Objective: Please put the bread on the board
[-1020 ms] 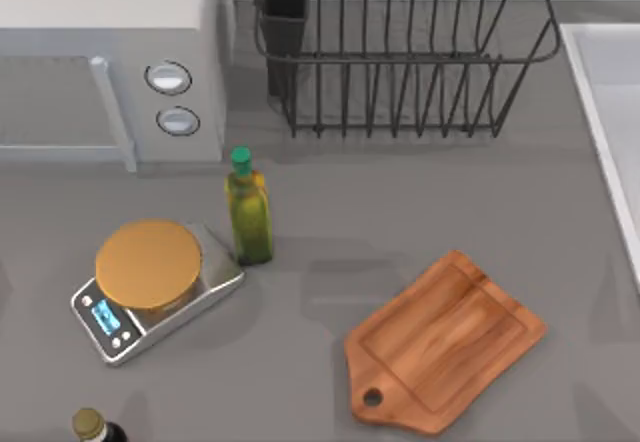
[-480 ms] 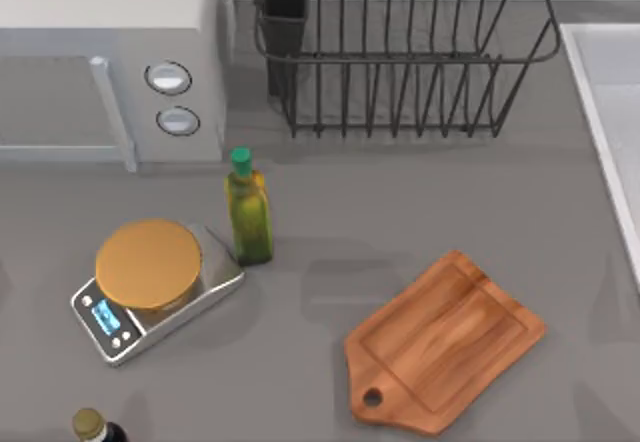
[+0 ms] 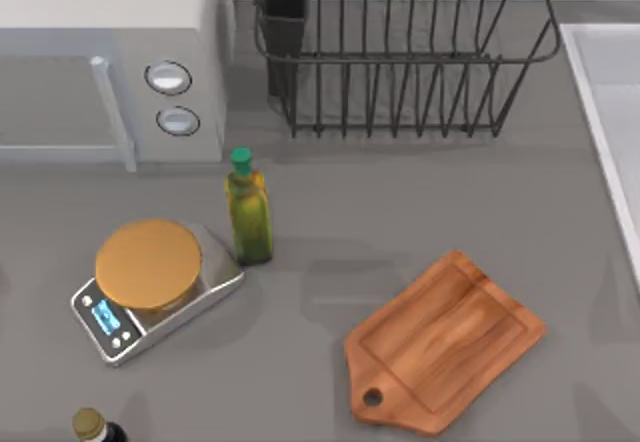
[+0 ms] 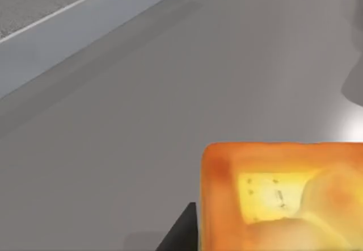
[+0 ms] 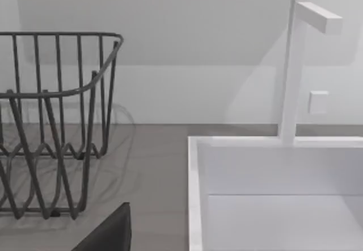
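My left wrist view has the bread (image 4: 278, 197) close above grey tabletop (image 4: 170, 103); overhead, the board (image 3: 445, 342) lies bare; I cannot tell either hand's grip.

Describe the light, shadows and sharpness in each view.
Top view: even soft light, faint blurred shadows on the grey table near the board. Left wrist view: the bread looms close, glowing orange and soft-edged. Right wrist view: pale diffuse light, a faint rack shadow on the wall.

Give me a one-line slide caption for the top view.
Reddish-brown wooden cutting board lies bare on the grey table, right of a green-capped oil bottle and a silver kitchen scale.
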You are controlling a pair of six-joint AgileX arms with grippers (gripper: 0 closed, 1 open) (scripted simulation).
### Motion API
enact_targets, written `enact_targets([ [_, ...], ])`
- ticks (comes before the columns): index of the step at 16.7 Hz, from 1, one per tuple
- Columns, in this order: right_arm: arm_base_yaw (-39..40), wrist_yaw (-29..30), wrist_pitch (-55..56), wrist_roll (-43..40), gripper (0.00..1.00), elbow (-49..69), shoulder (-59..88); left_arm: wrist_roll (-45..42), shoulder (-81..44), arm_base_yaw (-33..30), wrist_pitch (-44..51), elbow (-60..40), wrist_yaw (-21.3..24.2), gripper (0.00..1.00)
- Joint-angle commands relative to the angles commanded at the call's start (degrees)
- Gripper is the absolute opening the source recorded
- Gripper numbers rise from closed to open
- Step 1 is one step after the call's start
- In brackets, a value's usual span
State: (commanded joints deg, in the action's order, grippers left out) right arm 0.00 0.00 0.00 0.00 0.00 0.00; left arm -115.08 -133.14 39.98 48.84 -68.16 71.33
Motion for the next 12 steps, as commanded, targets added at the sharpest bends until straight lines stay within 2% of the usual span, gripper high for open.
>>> enact_targets([
  [1,0.00,0.00,0.00,0.00,1.00,0.00,0.00,0.00,0.00,0.00,0.00,0.00,0.00,0.02],
  [2,0.00,0.00,0.00,0.00,1.00,0.00,0.00,0.00,0.00,0.00,0.00,0.00,0.00,0.00],
  [12,0.00,0.00,0.00,0.00,1.00,0.00,0.00,0.08,0.53,0.12,0.85,-0.28,0.30,0.00],
])
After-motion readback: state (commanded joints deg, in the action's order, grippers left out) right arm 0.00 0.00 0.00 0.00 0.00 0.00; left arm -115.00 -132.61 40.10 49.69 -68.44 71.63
